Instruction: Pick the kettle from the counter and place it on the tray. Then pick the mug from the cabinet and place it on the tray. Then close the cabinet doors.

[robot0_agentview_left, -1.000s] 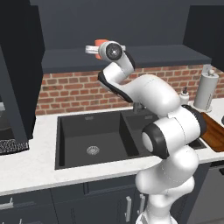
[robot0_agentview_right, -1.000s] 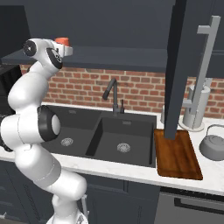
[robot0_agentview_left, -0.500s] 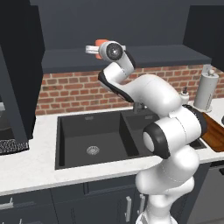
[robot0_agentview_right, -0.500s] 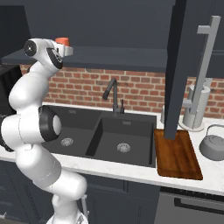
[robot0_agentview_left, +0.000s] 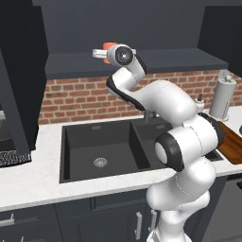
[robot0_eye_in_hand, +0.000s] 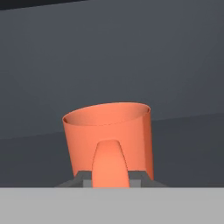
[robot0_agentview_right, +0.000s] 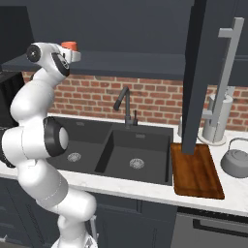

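The orange-red mug stands upright on the dark shelf of the cabinet, its handle facing the hand camera. My gripper is shut on that handle. The left base view has the gripper raised at the shelf's left part with the mug just behind it. In the right base view the mug peeks above the hand. The grey kettle sits on the counter, right of the wooden tray. One cabinet door hangs open over the tray.
A black double sink with a dark faucet lies below the arm. A white paper-towel roll stands behind the tray. The open door's silver bar handle juts out above the kettle. A dark appliance sits at far left.
The fingers have closed onto the mug's handle. The arm and the mug have stayed where they were.
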Available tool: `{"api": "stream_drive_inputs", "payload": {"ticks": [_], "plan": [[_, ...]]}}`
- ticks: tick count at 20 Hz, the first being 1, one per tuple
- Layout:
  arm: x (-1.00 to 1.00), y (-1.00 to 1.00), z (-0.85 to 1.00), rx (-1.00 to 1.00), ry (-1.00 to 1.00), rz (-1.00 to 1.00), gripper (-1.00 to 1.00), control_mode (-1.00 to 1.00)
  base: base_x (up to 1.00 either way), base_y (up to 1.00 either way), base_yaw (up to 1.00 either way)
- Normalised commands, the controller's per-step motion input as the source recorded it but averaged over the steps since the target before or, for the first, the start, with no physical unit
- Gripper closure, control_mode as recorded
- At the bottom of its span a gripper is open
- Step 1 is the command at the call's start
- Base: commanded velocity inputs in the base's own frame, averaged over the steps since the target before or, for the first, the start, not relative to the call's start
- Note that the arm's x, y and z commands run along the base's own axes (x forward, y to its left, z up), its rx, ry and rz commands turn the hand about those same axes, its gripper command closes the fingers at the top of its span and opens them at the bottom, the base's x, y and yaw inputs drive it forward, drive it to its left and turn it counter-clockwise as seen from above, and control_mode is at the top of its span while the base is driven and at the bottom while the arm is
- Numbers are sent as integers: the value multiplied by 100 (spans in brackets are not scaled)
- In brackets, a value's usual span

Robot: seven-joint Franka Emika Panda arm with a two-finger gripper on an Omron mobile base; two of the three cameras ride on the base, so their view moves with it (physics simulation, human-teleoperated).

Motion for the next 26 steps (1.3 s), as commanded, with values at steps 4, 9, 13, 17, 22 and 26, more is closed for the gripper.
{"api": "stream_drive_inputs", "payload": {"ticks": [4,9,13,17,22,26], "plan": [[-6,0,-2,0,0,0,100,-100,0,0,0],[-36,0,-1,0,0,0,100,-100,0,0,0],[-87,-2,0,0,-9,-1,100,-100,0,0,0],[-100,-19,0,0,-18,0,100,-100,0,0,0],[-100,-33,21,0,-13,-1,100,-100,0,0,0],[-93,-48,43,0,0,-2,100,-100,0,0,0]]}}
